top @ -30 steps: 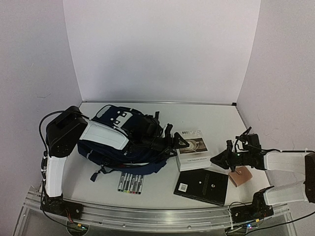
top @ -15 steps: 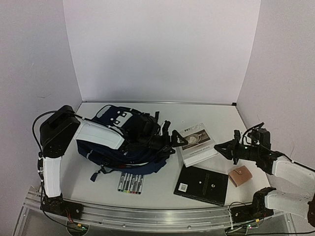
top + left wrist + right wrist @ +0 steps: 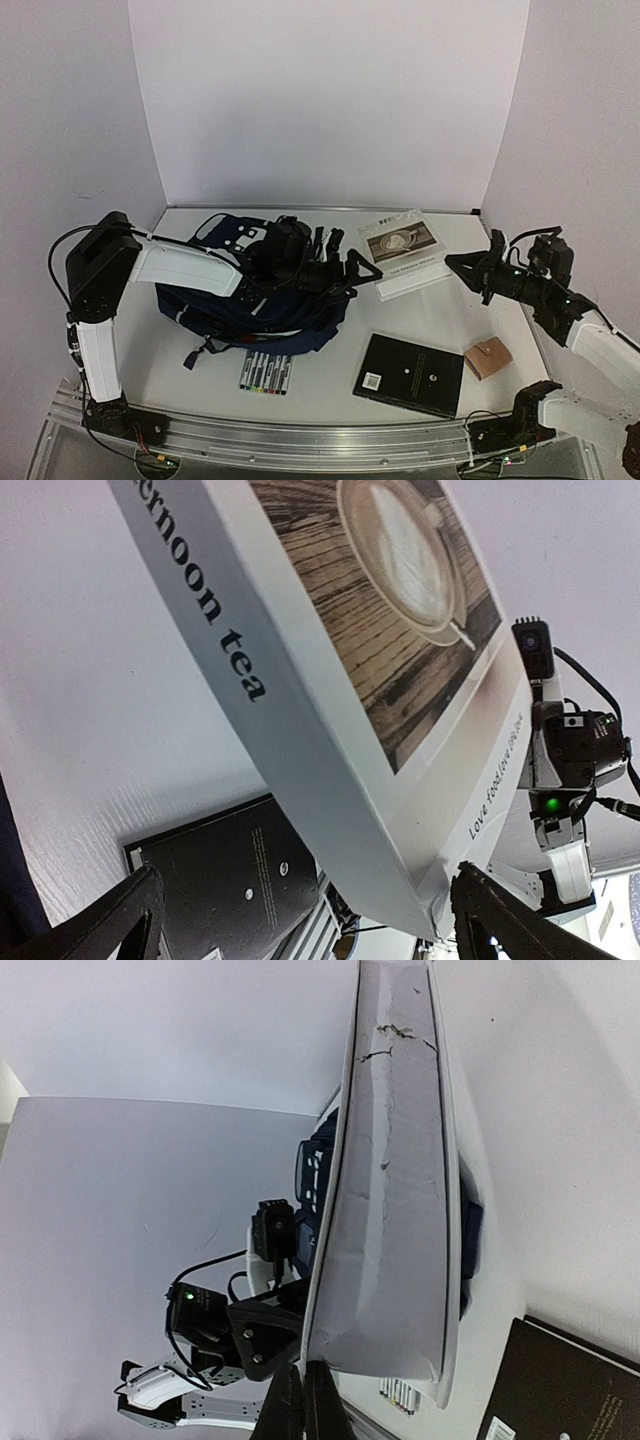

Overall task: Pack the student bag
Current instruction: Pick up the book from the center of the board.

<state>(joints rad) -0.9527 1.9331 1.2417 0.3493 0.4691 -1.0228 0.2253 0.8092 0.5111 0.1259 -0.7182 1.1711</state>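
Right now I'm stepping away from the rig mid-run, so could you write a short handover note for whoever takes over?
Right end effector: shut on the right edge of the white book, holding it tilted above the table.
Left end effector: open, reaching across the backpack, fingertips close to the book's left corner; contact unclear.
On the table, unpacked: black book, markers, tan wallet.
Done: white book picked up.
Left: get it into the backpack, then the other three things.
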